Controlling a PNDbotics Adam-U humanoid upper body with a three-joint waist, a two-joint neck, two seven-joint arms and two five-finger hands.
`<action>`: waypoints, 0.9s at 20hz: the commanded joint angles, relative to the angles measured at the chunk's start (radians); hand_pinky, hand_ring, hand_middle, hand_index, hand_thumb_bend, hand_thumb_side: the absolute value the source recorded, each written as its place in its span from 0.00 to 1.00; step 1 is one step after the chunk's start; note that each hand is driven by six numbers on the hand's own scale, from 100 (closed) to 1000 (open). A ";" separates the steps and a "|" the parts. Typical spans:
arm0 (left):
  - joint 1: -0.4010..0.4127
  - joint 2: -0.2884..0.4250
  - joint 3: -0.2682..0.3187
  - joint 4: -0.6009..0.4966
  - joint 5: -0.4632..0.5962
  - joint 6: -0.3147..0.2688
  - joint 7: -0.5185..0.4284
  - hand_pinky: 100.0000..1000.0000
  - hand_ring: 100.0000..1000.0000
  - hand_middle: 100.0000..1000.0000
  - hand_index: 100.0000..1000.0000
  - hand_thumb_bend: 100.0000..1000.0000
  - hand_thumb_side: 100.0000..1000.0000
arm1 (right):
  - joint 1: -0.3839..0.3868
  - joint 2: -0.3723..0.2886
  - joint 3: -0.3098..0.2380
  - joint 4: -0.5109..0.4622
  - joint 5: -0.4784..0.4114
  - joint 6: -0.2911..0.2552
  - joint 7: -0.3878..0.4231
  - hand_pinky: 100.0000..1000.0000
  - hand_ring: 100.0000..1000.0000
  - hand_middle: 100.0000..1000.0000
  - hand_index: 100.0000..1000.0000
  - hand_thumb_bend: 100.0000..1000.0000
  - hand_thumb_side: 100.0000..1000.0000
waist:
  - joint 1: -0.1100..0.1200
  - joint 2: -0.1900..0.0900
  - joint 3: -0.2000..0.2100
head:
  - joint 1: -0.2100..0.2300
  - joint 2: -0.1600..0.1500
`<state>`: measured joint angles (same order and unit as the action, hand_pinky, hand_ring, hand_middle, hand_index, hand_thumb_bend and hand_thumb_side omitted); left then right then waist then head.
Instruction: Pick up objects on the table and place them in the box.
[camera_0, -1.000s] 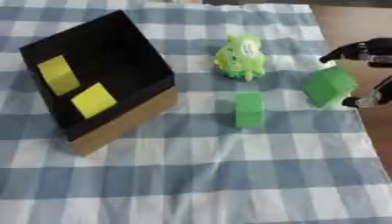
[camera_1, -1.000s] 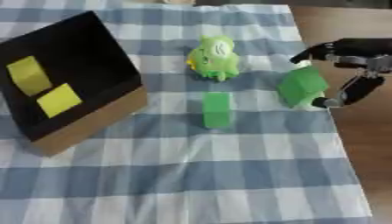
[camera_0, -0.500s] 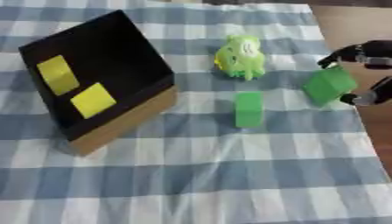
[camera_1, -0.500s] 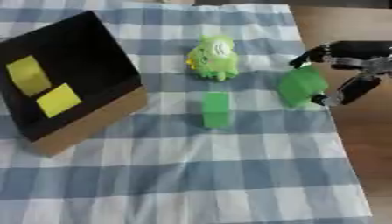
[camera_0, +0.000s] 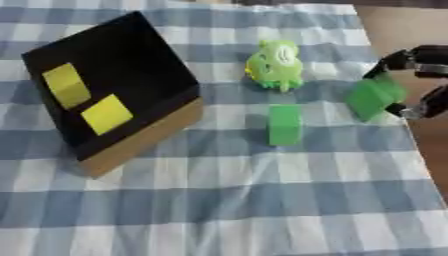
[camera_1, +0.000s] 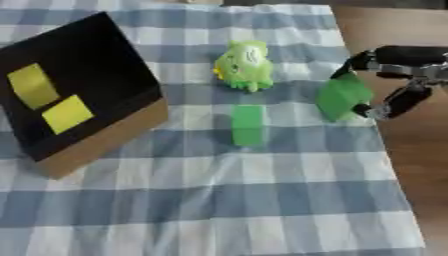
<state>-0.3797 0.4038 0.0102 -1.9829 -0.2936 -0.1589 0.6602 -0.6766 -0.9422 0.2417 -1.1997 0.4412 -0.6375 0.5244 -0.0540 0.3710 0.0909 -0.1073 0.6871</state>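
While black right hand (camera_1: 395, 75) pinches dark green block (camera_1: 341, 98) between curled fingers and thumb at right table edge, pick step underway. Next: lift, carry left to black-lined cardboard box (camera_0: 140, 141) holding two yellow blocks (camera_0: 87, 100).

no text, label, brand, number or sign can be read anywhere: none on the black-lined cardboard box (camera_0: 131, 95), the two yellow blocks (camera_0: 87, 100) inside it, the green frog-like toy (camera_0: 276, 65), the two green blocks (camera_0: 284, 125), or the blue-and-white checked cloth (camera_0: 219, 200).
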 joint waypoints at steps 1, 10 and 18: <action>-0.012 0.015 0.002 -0.017 0.000 0.000 -0.002 0.72 0.92 0.76 0.79 0.52 0.60 | -0.009 -0.036 -0.011 -0.019 -0.017 -0.058 0.047 0.84 0.75 0.37 0.56 0.14 0.00 | -0.003 -0.021 -0.002 | 0.001 0.005; -0.014 0.015 0.005 -0.017 -0.002 -0.001 0.001 0.72 0.91 0.76 0.79 0.52 0.60 | -0.025 -0.061 -0.037 -0.095 -0.067 -0.033 0.000 0.83 0.72 0.32 0.52 0.20 0.00 | -0.009 -0.028 -0.005 | 0.004 0.007; -0.014 0.017 0.002 -0.017 -0.004 -0.003 -0.001 0.72 0.91 0.76 0.79 0.52 0.60 | -0.130 -0.064 -0.024 -0.215 -0.104 0.001 -0.021 0.82 0.71 0.32 0.50 0.26 0.03 | -0.019 -0.040 -0.005 | -0.005 0.012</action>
<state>-0.3812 0.4037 0.0103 -1.9829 -0.2952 -0.1591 0.6603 -0.7874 -0.9727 0.2240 -1.3871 0.3516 -0.6365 0.4991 -0.0624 0.3698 0.0865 -0.1086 0.6941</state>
